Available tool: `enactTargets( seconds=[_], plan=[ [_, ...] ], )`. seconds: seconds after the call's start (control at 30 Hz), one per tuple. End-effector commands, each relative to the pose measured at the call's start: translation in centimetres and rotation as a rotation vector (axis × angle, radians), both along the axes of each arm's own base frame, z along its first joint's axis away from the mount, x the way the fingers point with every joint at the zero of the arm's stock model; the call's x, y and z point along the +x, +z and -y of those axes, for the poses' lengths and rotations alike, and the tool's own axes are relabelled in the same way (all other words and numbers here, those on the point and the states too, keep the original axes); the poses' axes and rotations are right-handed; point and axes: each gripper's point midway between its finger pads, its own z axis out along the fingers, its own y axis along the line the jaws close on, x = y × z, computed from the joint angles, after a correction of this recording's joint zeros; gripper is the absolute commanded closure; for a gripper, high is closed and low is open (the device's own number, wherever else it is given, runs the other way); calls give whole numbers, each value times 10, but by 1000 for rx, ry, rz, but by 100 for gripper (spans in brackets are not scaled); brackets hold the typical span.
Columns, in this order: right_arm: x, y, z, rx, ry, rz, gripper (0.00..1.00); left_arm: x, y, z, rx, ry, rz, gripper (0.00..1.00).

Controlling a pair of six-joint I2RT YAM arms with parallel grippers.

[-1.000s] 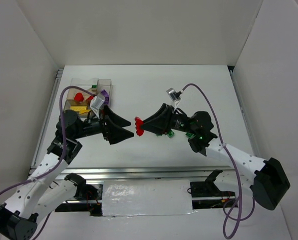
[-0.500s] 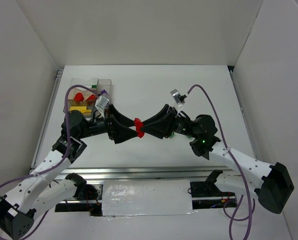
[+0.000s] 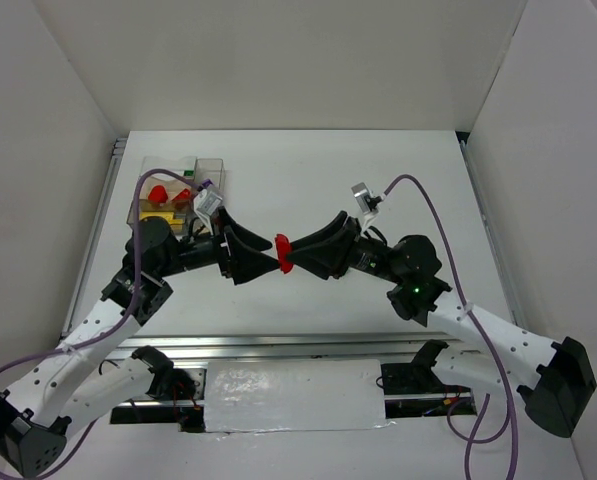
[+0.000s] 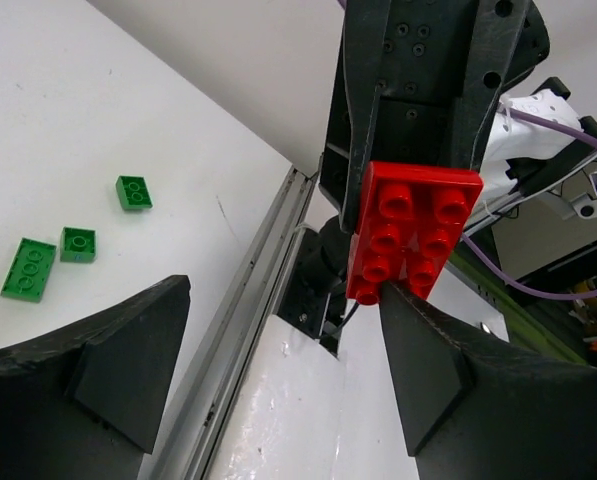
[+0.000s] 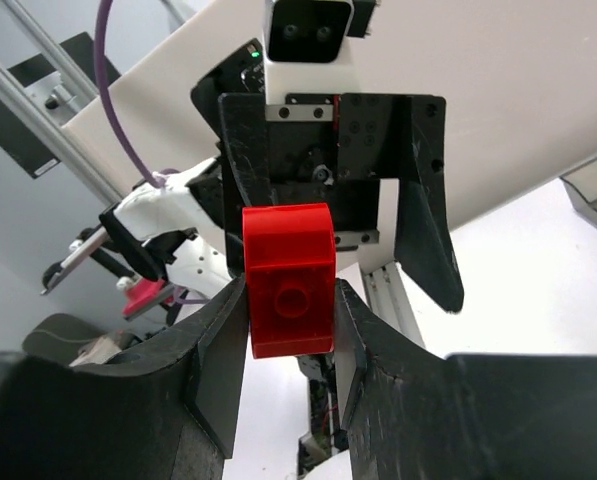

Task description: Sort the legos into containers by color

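Observation:
My right gripper (image 3: 298, 252) is shut on a red brick (image 3: 283, 251) and holds it in the air above the middle of the table. In the right wrist view the red brick (image 5: 290, 278) is pinched between both fingers of the right gripper (image 5: 291, 300). My left gripper (image 3: 266, 260) faces it with its jaws open, tips at the brick. In the left wrist view the brick (image 4: 413, 232) hangs just above the right-hand finger (image 4: 448, 370) of the left gripper (image 4: 283, 300). The clear container (image 3: 210, 166) stands at the far left with red, yellow and purple bricks inside.
Three green bricks (image 4: 78, 243) lie on the white table in the left wrist view; the right arm hides them in the top view. White walls enclose the table on three sides. A metal rail (image 3: 278, 345) runs along the near edge.
My left gripper has barely moved and stays close to the red brick, jaws still open. My right gripper keeps hold of the brick and its arm has shifted slightly right.

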Motion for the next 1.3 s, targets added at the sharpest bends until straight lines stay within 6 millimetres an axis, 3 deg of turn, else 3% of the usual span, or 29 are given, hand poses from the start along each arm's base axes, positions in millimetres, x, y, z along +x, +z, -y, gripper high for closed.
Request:
enactTargets(
  seconds=[0.0,0.33,0.4,0.73,1.03,1.27],
  plan=[
    [11,-13,6,-36,-92,9,100,-8,38,-5,-29,8,134,9],
    [16,-12,17,-25,-160,16,100,-16,42,-3,-41,-41,154,7],
    [14,-7,16,-10,-148,27,100,-24,47,0,-77,-93,161,6],
    [4,14,5,31,-53,72,100,-17,40,9,-99,-121,114,5],
    [7,22,4,43,-64,82,100,-19,35,12,-94,-143,103,12],
    [12,23,-2,38,-56,74,100,-21,33,15,-98,-168,105,26]
  ],
)
